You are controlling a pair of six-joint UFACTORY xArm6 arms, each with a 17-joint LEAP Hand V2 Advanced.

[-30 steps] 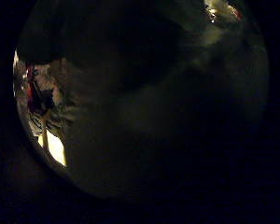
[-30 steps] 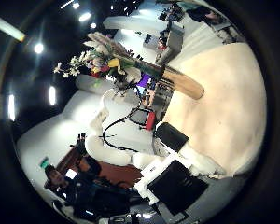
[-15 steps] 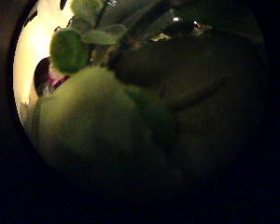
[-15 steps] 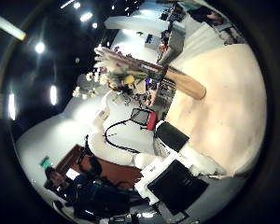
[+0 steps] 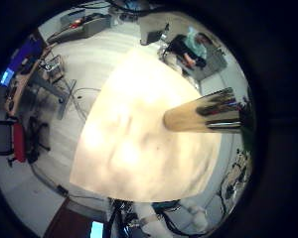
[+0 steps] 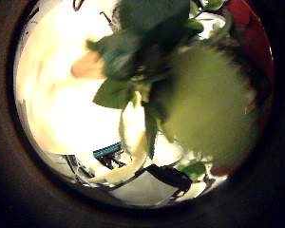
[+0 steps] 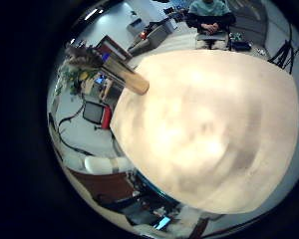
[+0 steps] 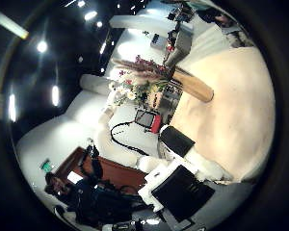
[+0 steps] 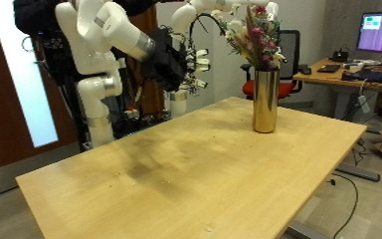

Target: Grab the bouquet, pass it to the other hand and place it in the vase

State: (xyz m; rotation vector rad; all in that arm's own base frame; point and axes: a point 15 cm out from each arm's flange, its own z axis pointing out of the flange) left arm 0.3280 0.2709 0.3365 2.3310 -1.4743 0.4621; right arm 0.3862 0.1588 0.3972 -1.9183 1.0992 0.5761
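Observation:
In the outside view the bouquet (image 9: pixel 251 30) of green, white and dark red flowers stands upright with its stems in the tall gold vase (image 9: pixel 264 100) at the far side of the wooden table (image 9: pixel 204 169). My left hand (image 9: pixel 211 20) is high up beside the flower heads; its fingers are hidden. The left thumb side palm view is filled with green leaves and blooms (image 6: pixel 199 95). The left little finger side palm view looks down on the vase (image 5: pixel 204 111). My right hand (image 9: pixel 165 62) hangs with relaxed fingers, holds nothing, away from the vase. The right thumb side palm view shows bouquet (image 8: pixel 135 82) and vase (image 8: pixel 193 89).
The vase is close to the table's far edge. The right little finger side palm view shows the tabletop (image 7: pixel 209 129) with the vase (image 7: pixel 130 80) at its rim.
In the right thumb side palm view the bouquet still stands at the mouth of the vase. The left thumb side palm view went from dark to bright with flowers.

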